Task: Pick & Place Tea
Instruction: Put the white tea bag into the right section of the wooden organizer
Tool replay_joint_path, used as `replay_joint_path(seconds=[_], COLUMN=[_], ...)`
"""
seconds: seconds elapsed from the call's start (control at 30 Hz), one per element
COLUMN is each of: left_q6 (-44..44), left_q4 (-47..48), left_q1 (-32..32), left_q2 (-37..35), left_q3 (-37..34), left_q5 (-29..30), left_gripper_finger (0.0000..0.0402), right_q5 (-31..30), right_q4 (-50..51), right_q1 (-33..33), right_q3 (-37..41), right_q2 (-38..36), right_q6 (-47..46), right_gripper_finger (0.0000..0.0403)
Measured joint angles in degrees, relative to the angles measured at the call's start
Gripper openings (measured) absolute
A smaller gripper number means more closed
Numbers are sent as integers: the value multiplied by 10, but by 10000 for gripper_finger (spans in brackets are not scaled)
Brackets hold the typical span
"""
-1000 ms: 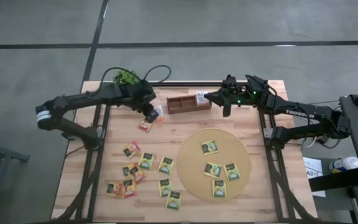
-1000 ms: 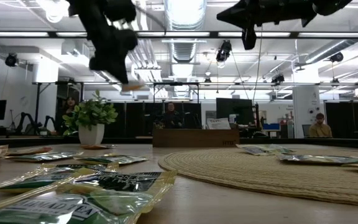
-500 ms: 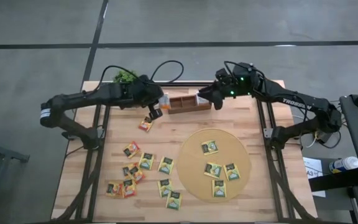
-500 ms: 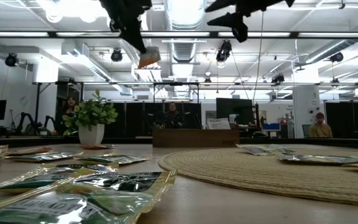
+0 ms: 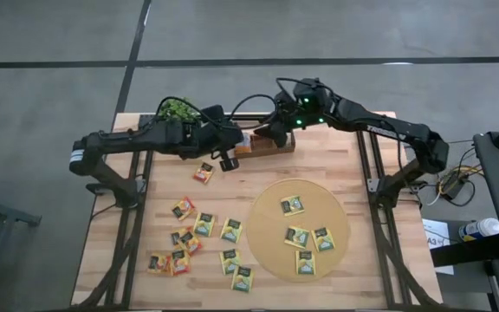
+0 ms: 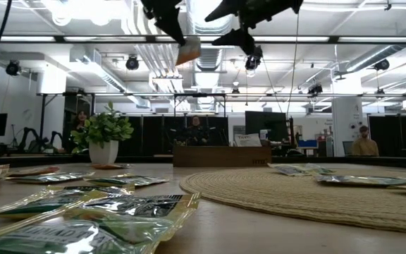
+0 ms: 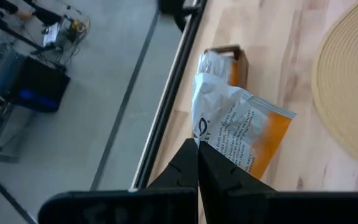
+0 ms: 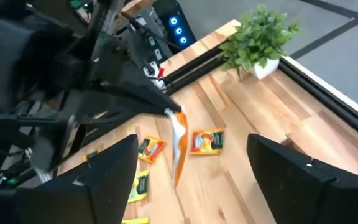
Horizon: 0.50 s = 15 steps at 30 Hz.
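Now | left claw (image 7: 197,163) pinches sachet (image 7: 241,127) | hanging edge-down, vertical

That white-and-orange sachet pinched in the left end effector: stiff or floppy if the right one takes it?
Probably floppy: the sachet looks crumpled and hangs edge-down from the left end effector. Likely very light, held by one corner. It may swing between the right end effector's open fingers.

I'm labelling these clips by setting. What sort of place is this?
Most likely a robotics lab or workshop: exposed ceiling ducts, a bare concrete floor, and people at desks beyond the wooden table.
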<state>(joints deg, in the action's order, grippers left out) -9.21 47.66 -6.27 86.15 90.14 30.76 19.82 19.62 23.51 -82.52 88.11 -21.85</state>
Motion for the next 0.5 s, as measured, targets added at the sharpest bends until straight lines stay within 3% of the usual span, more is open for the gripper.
replay_joint_path(seconds=[0.27,0.5], left_q6=[0,0], left_q4=[-1,-1], left_q1=[1,1], left_q2=[12,13], left_q3=[14,14], left_q5=[2,2], left_gripper_finger=[0,0], right_q5=[46,73], right_q4=[17,16], right_q1=[-6,-13], right_q3=[-46,-57], right_q2=[58,77], right_q6=[9,11], right_gripper_finger=[266,208])
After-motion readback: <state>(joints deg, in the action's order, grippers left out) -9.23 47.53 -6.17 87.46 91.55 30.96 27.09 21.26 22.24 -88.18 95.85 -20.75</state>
